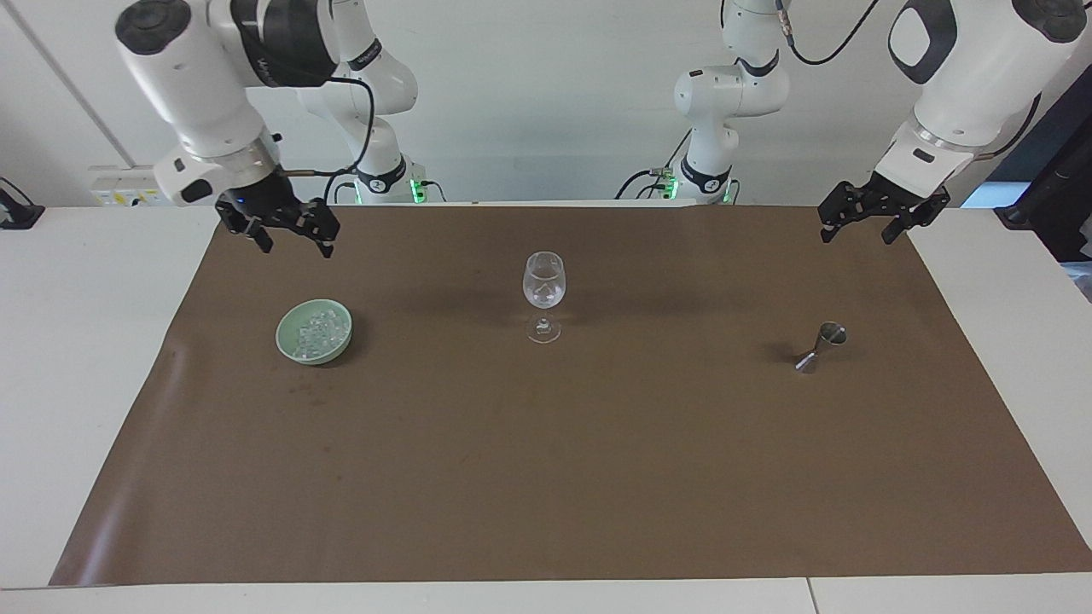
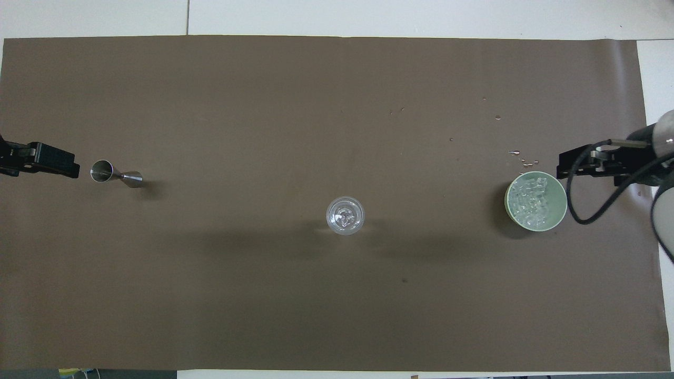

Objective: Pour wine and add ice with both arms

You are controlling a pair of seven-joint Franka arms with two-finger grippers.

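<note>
- Your right gripper (image 1: 285,239) is up in the air over the brown mat (image 1: 546,477), at the right arm's end of the table. Fingers spread, nothing in them. From overhead it shows up just beside the bowl's rim (image 2: 585,167).
- The ice (image 1: 314,331) sits heaped in the pale green bowl (image 1: 290,345), which rests on the mat toward the right arm's end. You can see the cubes clearly from above too (image 2: 534,202), filling most of the bowl (image 2: 509,208).
- A few wet specks or tiny bits (image 2: 524,160) lie on the mat a little farther from the robots than the bowl. Can't tell you if they're water or ice chips.
- The stemmed glass (image 1: 543,294) stands upright mid-table, well apart from both grippers. Looking down into it (image 2: 345,215) there's something clear and glinting at the bottom.
- The little metal jigger (image 1: 821,345) stands upright on the mat toward the left arm's end (image 2: 116,174).
- Your left gripper (image 1: 868,223) hangs over the mat at the left arm's end, jaws apart and empty; that arm is just waiting. Overhead only its tip pokes in (image 2: 52,160), near the jigger but not touching.
</note>
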